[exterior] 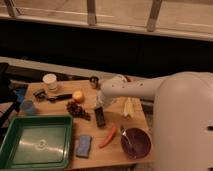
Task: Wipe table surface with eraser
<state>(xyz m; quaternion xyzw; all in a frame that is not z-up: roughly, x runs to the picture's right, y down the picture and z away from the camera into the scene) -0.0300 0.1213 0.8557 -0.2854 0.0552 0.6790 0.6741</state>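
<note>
A blue rectangular eraser (84,146) lies flat on the wooden table (107,155) near its front edge, just right of the green tray. My white arm reaches in from the right, and its pale gripper (100,116) points down at the middle of the table. The gripper is above and a little right of the eraser and apart from it. It sits between the grapes and the banana. Nothing shows in its hold.
A green tray (12,135) fills the front left. A red chili (107,137) and a purple bowl (135,143) lie right of the eraser. Grapes (77,109), an orange (78,96), a banana (128,107), a white cup (50,81), a blue cup (28,106), a metal can (94,81) and a black tool (59,97) crowd the back.
</note>
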